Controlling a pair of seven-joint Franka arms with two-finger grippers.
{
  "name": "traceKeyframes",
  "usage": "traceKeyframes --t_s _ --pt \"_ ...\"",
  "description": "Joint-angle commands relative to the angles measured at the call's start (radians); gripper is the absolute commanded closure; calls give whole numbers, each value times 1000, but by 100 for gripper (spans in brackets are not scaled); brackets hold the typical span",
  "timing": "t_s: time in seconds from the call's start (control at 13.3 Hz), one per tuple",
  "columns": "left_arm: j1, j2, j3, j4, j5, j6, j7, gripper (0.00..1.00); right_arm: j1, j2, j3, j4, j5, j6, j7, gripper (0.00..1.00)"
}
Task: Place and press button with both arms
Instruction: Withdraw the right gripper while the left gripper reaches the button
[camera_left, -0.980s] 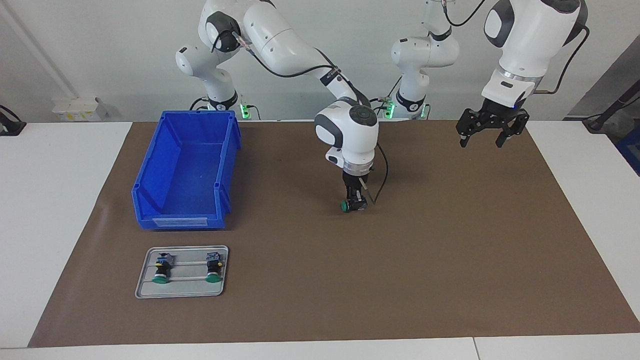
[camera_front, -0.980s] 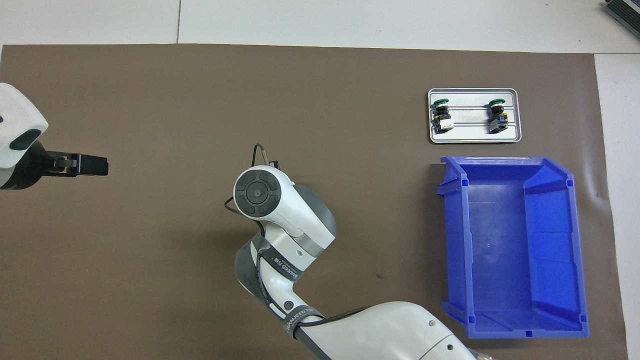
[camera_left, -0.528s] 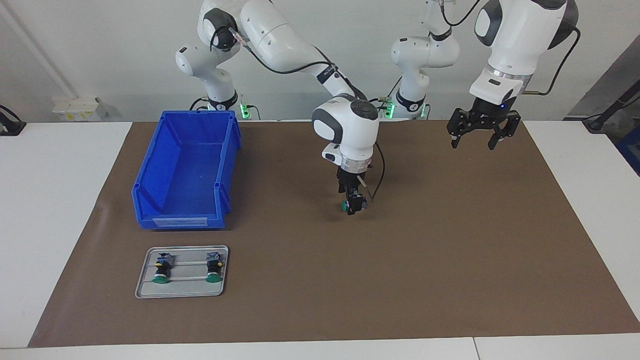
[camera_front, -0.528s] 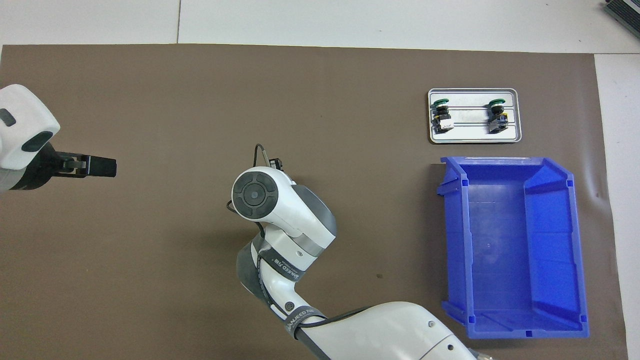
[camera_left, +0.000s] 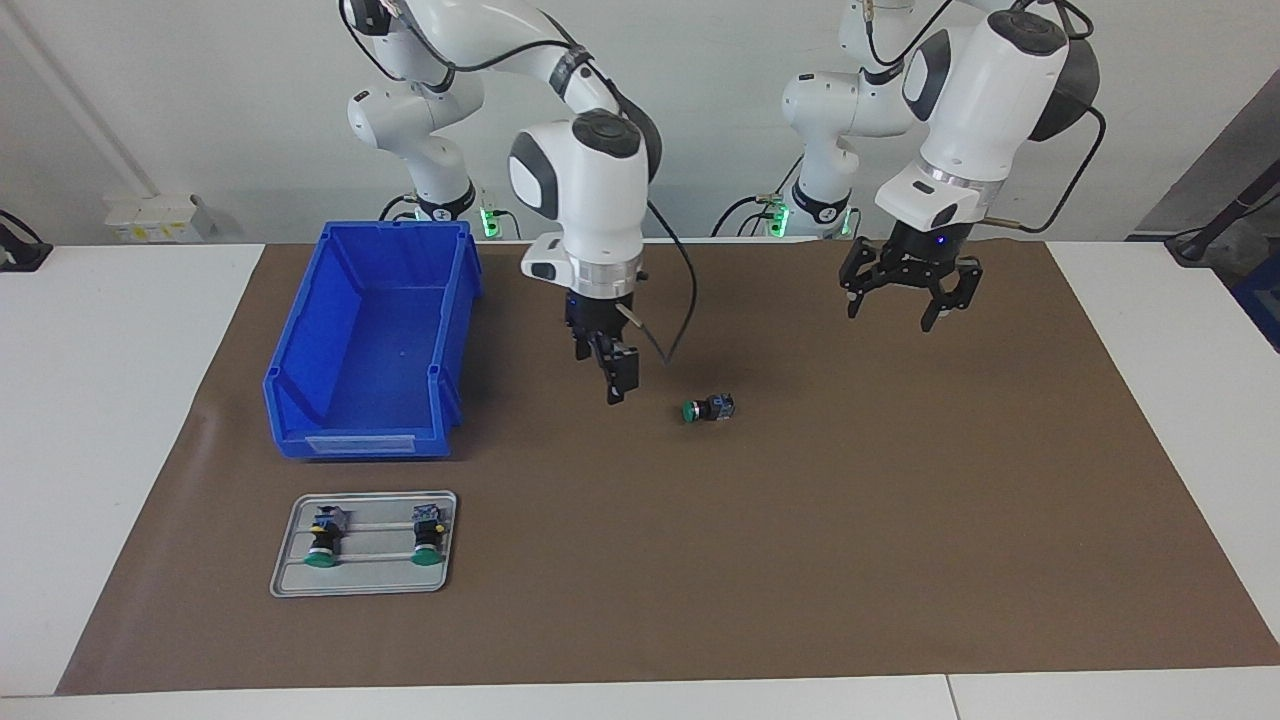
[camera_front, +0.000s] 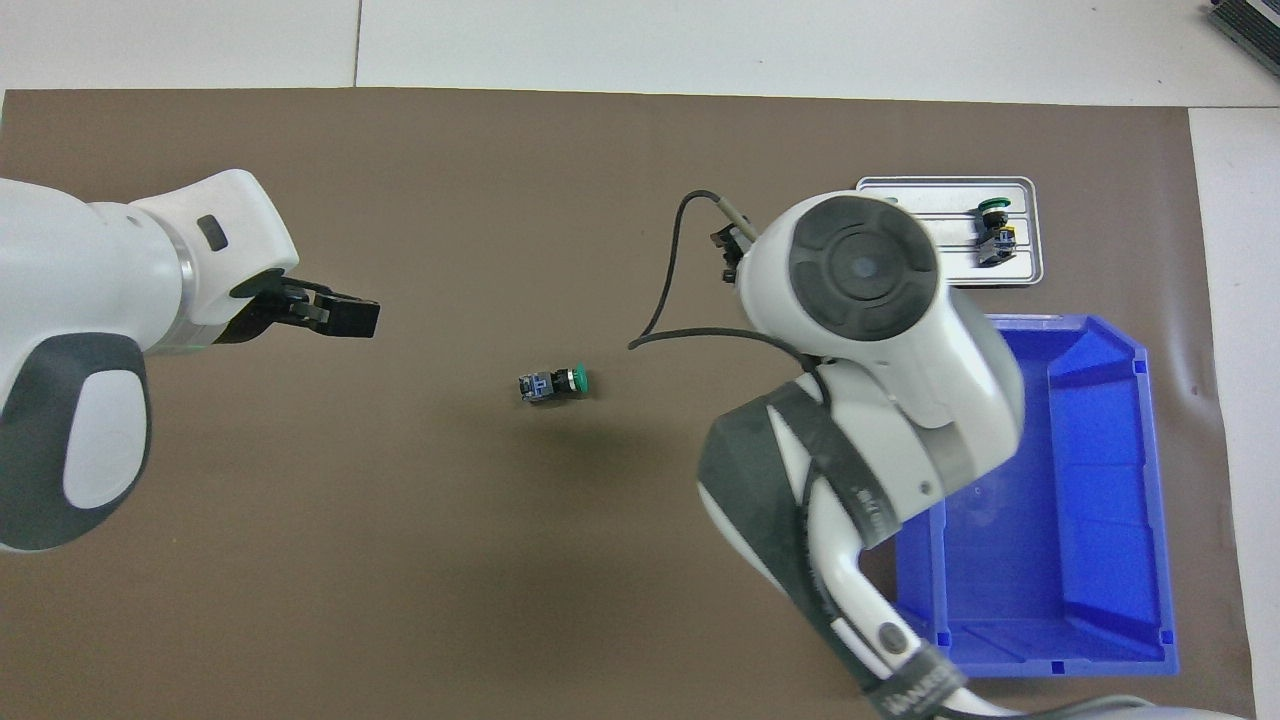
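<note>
The button (camera_left: 708, 408) (camera_front: 553, 383) lies on its side on the brown mat (camera_left: 900, 520), near the middle, with its green cap turned toward the right arm's end of the table. Nothing touches it. My right gripper (camera_left: 605, 372) hangs open and empty in the air, over the mat between the button and the blue bin; its own wrist hides it in the overhead view. My left gripper (camera_left: 890, 312) (camera_front: 345, 315) is open and empty too, raised over the mat toward the left arm's end, apart from the button.
A blue bin (camera_left: 372, 440) (camera_front: 1100, 620) stands toward the right arm's end. Farther from the robots than the bin lies a grey tray (camera_left: 290, 575) (camera_front: 1035, 230) with two more green-capped buttons (camera_left: 322, 535) (camera_left: 428, 535).
My right gripper opened and let go of the button on the mat, then rose and swung toward the bin. The left arm moved in toward the middle.
</note>
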Motion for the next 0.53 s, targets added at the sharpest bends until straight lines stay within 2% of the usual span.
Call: traceKeyframes --t_s 0.0,0.23,0.45 --pt "-75 82 13 -8 -61 126 142 0 -155 -96 17 -58 81 -48 -330 0" --pt "-123 125 11 -46 -127 209 374 1 -291 -153 17 -53 107 -134 -646 0" --pt "-175 126 13 -103 -134 243 511 2 -402 -199 12 -44 141 -240 -895 0"
